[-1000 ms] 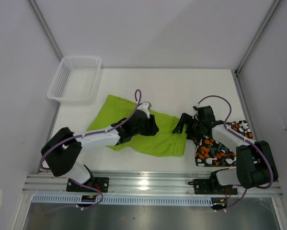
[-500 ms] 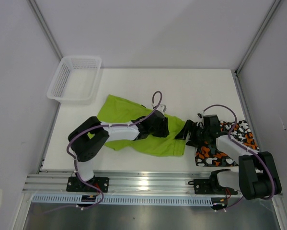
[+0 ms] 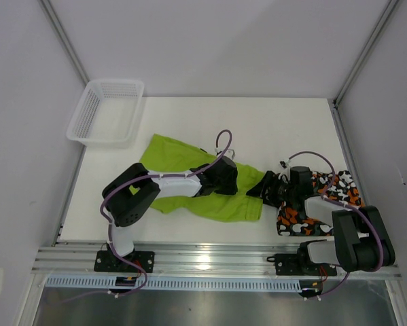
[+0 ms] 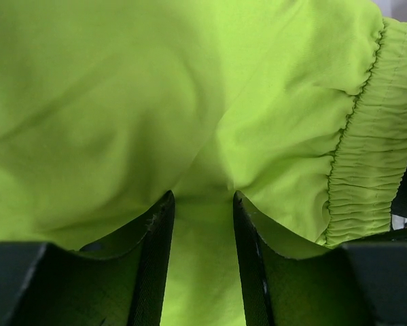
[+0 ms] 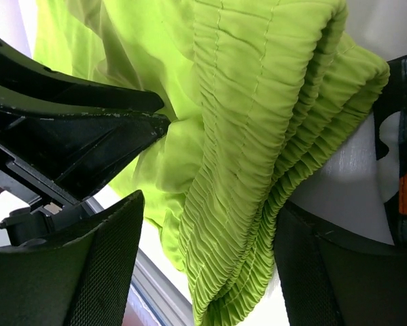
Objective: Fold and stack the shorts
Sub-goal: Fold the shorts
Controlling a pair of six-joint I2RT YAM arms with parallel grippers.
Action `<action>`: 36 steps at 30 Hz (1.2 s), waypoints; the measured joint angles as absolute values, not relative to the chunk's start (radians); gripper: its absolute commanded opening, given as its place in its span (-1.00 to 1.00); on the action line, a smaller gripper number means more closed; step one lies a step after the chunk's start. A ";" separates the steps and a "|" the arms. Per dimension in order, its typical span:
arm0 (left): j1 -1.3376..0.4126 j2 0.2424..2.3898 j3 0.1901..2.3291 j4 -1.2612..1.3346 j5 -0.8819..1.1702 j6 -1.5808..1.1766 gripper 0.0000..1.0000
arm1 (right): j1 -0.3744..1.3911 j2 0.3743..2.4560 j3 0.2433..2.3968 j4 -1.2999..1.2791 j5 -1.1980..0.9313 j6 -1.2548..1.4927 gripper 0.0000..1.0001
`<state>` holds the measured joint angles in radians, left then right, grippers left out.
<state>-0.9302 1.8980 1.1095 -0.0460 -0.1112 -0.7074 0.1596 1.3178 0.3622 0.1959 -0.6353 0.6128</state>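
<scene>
We judge the task to be roughly at its midpoint. The camouflage shorts (image 3: pixel 293 221) lie as a compact bundle at the right near corner of the table (image 3: pixel 285 129), partly under the right arm. They look folded, though the arm hides too much for us to be sure.

The lime green shorts (image 3: pixel 172 155) are spread across the middle of the table, legs pointing toward the white mesh basket (image 3: pixel 115 82), and show no finished fold. Both arms are working on this pair at its right end. The left gripper (image 4: pixel 203 204) has its jaws drawn close on a pinch of green cloth just inside the elastic waistband (image 5: pixel 257 102), and creases run into the gap. The right gripper (image 5: pixel 210 231) has its jaws spread wide, straddling the doubled waistband without clamping it.

As we read it, what is left is to secure the waistband, fold the green pair over, and stack one pair on the other.
</scene>
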 measured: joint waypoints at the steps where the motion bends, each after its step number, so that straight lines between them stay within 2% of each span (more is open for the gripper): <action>1: -0.930 1.899 1.110 -0.046 -0.113 -0.708 -0.14 | 0.159 1.318 0.355 0.210 -0.638 0.615 0.45; 9: -0.930 1.904 1.114 -0.036 -0.116 -0.710 -0.14 | 0.159 1.311 0.292 0.331 -0.646 0.655 0.40; 12: -0.930 1.904 1.111 -0.028 -0.109 -0.716 -0.14 | 0.159 1.309 0.286 0.340 -0.645 0.659 0.30; 15: -0.930 1.904 1.111 -0.025 -0.105 -0.719 -0.14 | 0.159 1.309 0.279 0.340 -0.643 0.662 0.14; 19: -0.930 1.904 1.107 -0.020 -0.106 -0.730 -0.16 | 0.159 1.309 0.279 0.337 -0.641 0.665 -0.40; 22: -0.930 1.889 1.074 0.019 -0.106 -0.744 -0.14 | 0.163 1.309 0.296 0.299 -0.635 0.653 -0.66; 28: -0.921 1.785 1.009 -0.010 -0.101 -0.752 -0.03 | 0.177 1.286 0.374 0.141 -0.596 0.609 -0.80; 35: -0.837 1.526 0.952 -0.044 -0.094 -0.751 0.02 | 0.181 1.237 0.492 -0.113 -0.515 0.533 -0.89; 36: -0.825 1.489 0.932 -0.028 -0.095 -0.751 0.02 | 0.181 1.235 0.506 -0.146 -0.504 0.524 -1.00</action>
